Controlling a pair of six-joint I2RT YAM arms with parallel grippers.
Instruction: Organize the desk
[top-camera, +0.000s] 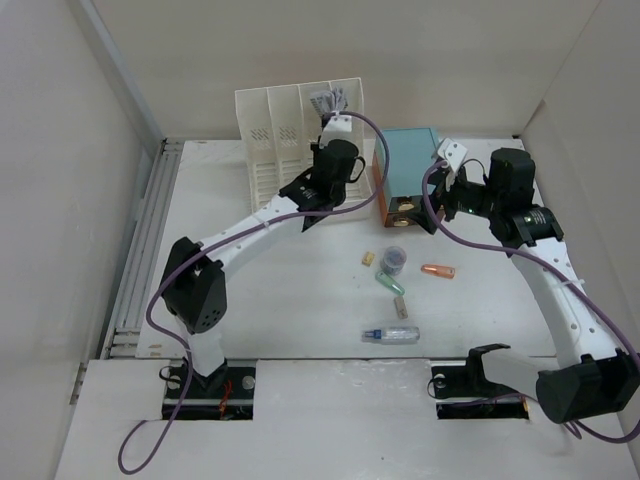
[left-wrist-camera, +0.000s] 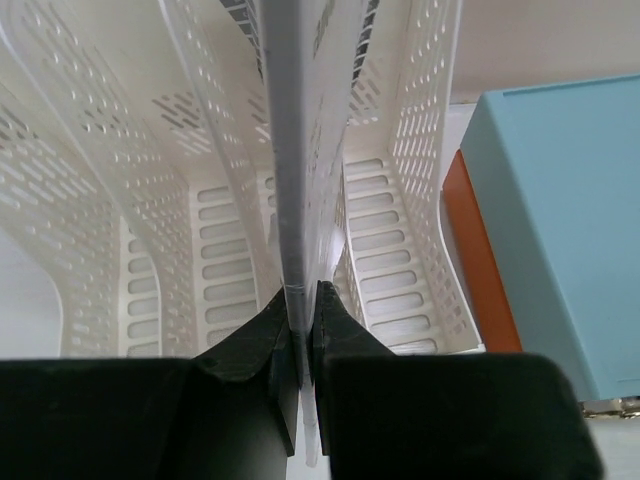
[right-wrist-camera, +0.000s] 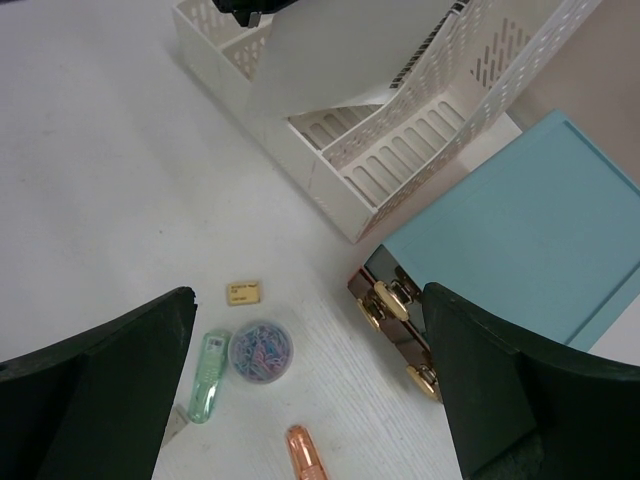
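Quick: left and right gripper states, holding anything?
Left gripper: shut on a thin flat white sheet, at the white slotted plastic file rack.
Right gripper: open, holding nothing.

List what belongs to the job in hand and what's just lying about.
In hand now: left gripper, white sheet it pinches, file rack, desk.
Lying about: yellow eraser, tub of clips, green piece, orange piece, clear bottle, teal drawer box.
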